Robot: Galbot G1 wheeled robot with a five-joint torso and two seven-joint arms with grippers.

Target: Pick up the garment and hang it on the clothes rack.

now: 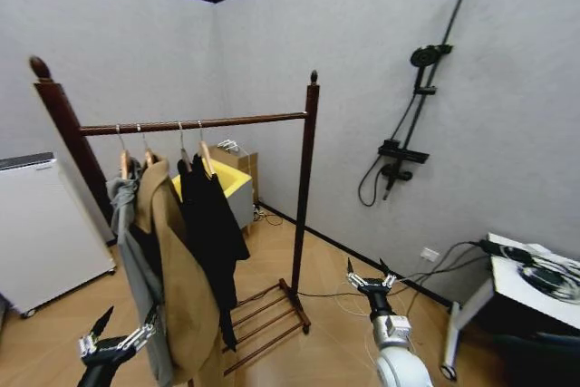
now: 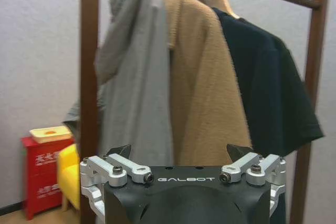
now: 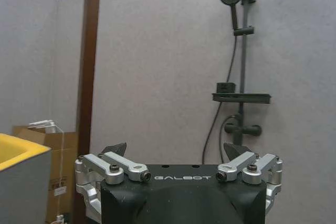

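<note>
I had the rack [image 1: 306, 178] ahead of me, its rail carrying four hangers. From the left post toward the right one hung a grey hoodie [image 1: 134, 251], a tan coat [image 1: 177, 287] and black clothing [image 1: 213, 224]. The jacket [image 2: 273, 98] seemed to be the black piece nearest the right post, though I could not make out any white marks on it. My left gripper [image 1: 118, 337] sat low, just in front of the hoodie's hem, fingers spread and holding nothing. My right gripper [image 1: 370, 278] stood beyond the right post, well apart from the clothes, fingers likewise spread and empty. A shower fitting [image 3: 239, 93] hung on the wall past that post.
</note>
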